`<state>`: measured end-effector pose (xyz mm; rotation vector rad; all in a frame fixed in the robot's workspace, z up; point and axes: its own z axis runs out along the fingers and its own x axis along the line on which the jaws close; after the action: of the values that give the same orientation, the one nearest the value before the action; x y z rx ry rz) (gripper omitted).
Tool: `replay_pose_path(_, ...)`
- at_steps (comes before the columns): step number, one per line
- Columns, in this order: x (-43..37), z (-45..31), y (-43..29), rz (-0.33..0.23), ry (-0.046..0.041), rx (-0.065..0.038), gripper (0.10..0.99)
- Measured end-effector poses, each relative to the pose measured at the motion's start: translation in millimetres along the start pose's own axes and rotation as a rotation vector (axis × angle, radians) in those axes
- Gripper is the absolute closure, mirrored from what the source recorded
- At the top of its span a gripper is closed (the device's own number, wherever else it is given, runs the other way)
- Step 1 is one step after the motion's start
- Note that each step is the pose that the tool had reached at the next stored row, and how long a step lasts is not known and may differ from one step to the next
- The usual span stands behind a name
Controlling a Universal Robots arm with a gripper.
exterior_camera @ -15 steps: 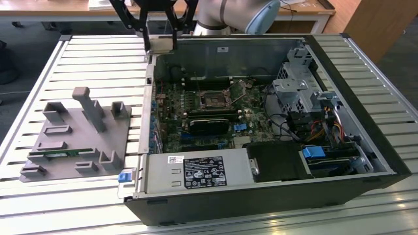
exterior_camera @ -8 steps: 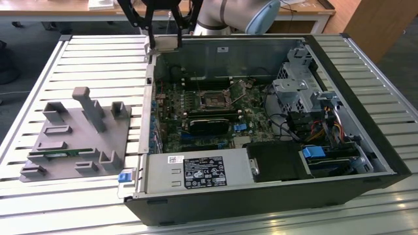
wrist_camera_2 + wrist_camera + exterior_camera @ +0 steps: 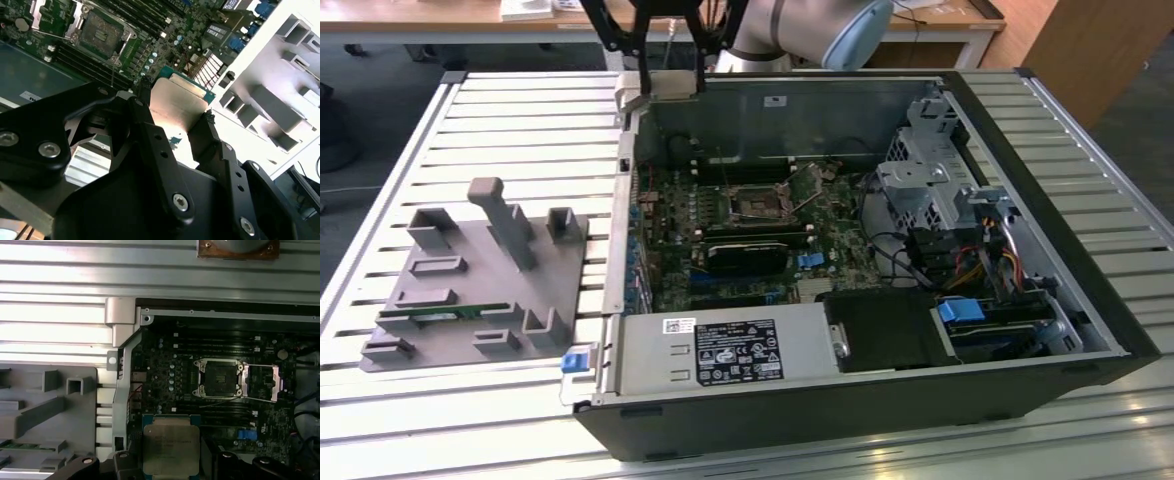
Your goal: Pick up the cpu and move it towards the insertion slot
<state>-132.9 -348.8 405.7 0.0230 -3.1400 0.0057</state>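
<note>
Gripping the cpu (image 3: 181,105) by two opposite edges, the tool (image 3: 175,107) had its black fingers (image 3: 150,130) closed on the chip, which was held clear above the open computer case (image 3: 1067,250). In both wrist views the chip's flat silvery top faced the cameras. The insertion slot (image 3: 218,378) on the motherboard (image 3: 170,365) stood open, its load plate (image 3: 262,382) swung aside. In the first wrist view the slot lay beyond the chip and off to one side, well apart. Being square, the chip had no long axis; its edges ran roughly parallel to the slot's frame.
</note>
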Motion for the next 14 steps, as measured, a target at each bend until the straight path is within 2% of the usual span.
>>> replay_pose_path(4,-8.3,0.0,2.3,0.0,0.0001,0.0,0.541)
replay_pose_path(5,-19.6,-0.1,5.8,0.0,0.0,0.0,0.541)
replay_pose_path(14,-39.4,-0.1,12.3,0.0,0.0001,-0.001,0.541)
